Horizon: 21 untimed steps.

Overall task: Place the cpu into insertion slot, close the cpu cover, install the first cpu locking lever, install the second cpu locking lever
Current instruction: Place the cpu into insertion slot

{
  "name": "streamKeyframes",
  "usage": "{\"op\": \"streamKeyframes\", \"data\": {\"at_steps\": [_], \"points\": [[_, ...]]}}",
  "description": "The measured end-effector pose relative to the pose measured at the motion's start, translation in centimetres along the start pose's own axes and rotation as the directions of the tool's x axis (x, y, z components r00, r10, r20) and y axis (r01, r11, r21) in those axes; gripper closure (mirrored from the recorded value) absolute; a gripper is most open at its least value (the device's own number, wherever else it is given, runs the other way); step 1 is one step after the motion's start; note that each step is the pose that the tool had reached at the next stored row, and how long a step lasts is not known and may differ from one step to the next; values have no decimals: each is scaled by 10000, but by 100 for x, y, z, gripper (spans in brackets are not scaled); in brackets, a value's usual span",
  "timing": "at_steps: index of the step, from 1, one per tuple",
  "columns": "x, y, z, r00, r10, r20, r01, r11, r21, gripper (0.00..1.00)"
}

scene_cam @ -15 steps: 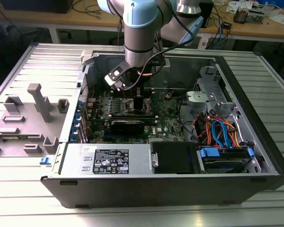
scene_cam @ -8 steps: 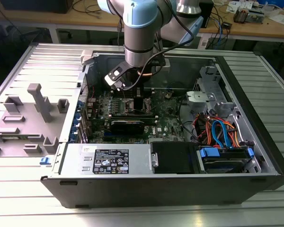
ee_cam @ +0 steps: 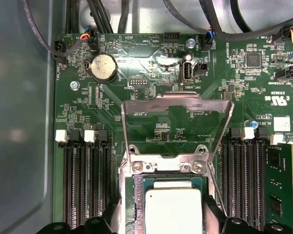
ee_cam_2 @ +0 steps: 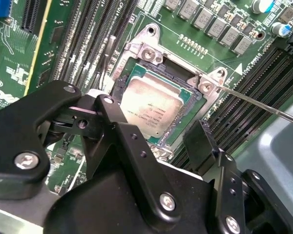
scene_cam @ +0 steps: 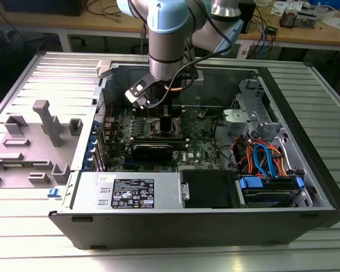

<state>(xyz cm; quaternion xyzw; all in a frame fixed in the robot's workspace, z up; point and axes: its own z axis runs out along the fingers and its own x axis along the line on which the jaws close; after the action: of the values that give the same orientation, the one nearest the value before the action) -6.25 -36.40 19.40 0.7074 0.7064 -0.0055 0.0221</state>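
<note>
While agape, tool [ee_cam_2: 151, 116] astride cpu [ee_cam: 173, 209].

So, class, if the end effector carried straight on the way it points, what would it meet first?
Likely the flat square silvery-grey cpu seated in the metal-rimmed insertion slot; depth is unclear.

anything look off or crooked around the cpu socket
Nothing looks damaged. The cpu lies level in the insertion slot. The cpu cover stands swung up and open, and a thin lever rod juts free beside the socket, so it is not locked.
</note>
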Motion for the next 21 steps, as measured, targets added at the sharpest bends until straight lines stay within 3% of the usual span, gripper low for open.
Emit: {"op": "streamKeyframes", "data": {"at_steps": [5,8,14,18,21], "points": [[2,0,0,10000,1,4,-1,10000,2,20],[8,-1,0,10000,3,-58,-3,10000,4,20],[17,-1,1,10000,4,-94,-4,10000,5,20],[12,-1,0,10000,4,-93,-4,10000,3,32],[5,0,2,10000,4,-99,-4,10000,2,35]]}}
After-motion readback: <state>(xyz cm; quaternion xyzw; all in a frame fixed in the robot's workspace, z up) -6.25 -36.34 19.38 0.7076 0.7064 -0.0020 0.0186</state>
